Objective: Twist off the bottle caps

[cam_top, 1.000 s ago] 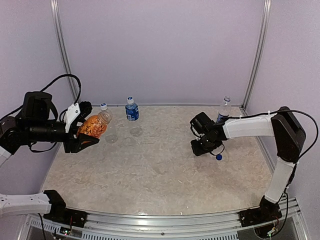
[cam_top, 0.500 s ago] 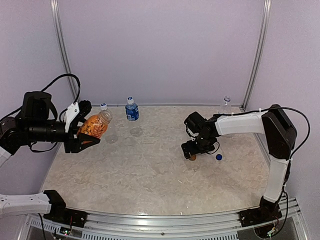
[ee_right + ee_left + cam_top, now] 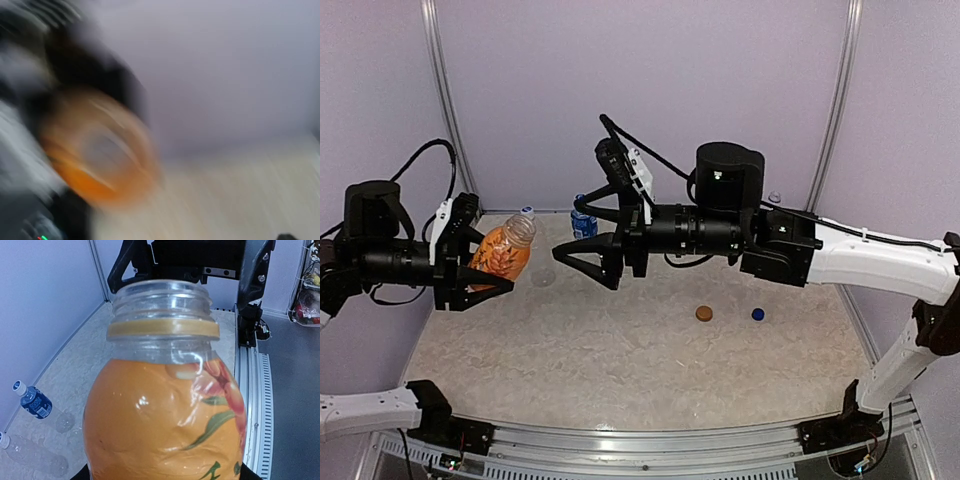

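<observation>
Your left hand clenches the orange bottle, its bare neck aimed at your released, empty right hand just beyond, while the orange-brown cap lies on the desk behind that hand.

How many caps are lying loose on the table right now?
2: the orange-brown cap lies on the table right of its middle, and the blue cap sits beside it, nearer the right wall. The right arm may hide others.
</observation>
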`<state>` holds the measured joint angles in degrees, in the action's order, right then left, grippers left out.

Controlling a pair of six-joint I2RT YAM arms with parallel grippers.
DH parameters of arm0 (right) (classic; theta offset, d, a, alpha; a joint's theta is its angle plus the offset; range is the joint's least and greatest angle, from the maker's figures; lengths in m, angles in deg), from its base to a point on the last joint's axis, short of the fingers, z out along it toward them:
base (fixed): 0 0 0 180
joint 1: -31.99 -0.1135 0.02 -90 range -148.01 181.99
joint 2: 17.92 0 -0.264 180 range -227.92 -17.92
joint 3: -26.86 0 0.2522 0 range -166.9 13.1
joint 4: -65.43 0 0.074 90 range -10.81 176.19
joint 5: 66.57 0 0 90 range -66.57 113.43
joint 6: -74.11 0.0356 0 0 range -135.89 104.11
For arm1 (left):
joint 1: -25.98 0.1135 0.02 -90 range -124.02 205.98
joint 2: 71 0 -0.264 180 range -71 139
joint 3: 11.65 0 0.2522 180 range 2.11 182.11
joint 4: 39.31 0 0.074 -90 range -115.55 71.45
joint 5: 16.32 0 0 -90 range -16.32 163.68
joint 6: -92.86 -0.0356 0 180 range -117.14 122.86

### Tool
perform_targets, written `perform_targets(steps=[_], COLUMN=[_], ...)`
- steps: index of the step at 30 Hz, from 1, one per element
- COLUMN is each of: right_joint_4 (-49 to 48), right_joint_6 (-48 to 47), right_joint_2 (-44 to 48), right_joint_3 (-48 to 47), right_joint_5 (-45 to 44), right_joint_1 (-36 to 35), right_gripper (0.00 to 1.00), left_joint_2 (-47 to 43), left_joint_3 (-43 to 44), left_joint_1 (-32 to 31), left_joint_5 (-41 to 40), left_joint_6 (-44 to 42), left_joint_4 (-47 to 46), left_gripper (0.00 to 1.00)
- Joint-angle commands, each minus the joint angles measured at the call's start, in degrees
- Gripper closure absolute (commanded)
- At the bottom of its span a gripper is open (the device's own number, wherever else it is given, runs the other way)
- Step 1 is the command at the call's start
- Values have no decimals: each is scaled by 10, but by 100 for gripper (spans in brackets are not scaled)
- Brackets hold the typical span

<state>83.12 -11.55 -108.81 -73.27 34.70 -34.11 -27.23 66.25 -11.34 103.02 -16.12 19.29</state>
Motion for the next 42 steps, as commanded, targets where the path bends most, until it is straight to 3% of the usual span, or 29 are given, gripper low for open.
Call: perform_targets(steps=[1, 5, 9, 14, 21, 25, 31, 34, 38, 39, 41, 42], right_joint_4=[-338, -308, -306, -260, -252, -225, -214, -218, -210, -201, -175, -150], right_joint_6=[44, 91, 98, 89, 94, 78, 74, 73, 69, 68, 60, 54], right_joint_2=[-40, -120, -148, -164, -170, -177, -178, -171, -164, -163, -157, -151], right_joint_3=[31, -90, -119, -147, -130, -138, -145, -138, -132, -133, -137, -139], right_joint_5=[196, 203, 207, 218, 251, 246, 243, 235, 222, 218, 201, 179], right_joint_1=[12, 10, 1, -1, -7, -14, -14, -14, -15, -14, -14, -11], right_gripper=[1, 6, 9, 28, 27, 32, 60, 93, 100, 100, 100, 100], left_joint_2=[-8, -4, -3, -3, 0, 3, 7, 6, 5, 5, 4, 1], left_joint_3=[10, 15, 16, 13, 20, 20, 22, 22, 17, 14, 7, 1], left_joint_1=[2, 0, -1, -5, -5, -5, -7, -8, -8, -8, -9, -9], left_joint_5=[49, 51, 48, 44, 28, 29, 28, 28, 28, 26, 15, 4], left_joint_6=[15, 19, 21, 22, 17, 14, 11, 9, 9, 8, 14, 17], left_joint_4=[-24, -25, -34, -37, -45, -47, -49, -46, -44, -44, -47, -52], left_gripper=[64, 64, 63, 63, 63, 63, 63, 63, 62, 55, 10, 2])
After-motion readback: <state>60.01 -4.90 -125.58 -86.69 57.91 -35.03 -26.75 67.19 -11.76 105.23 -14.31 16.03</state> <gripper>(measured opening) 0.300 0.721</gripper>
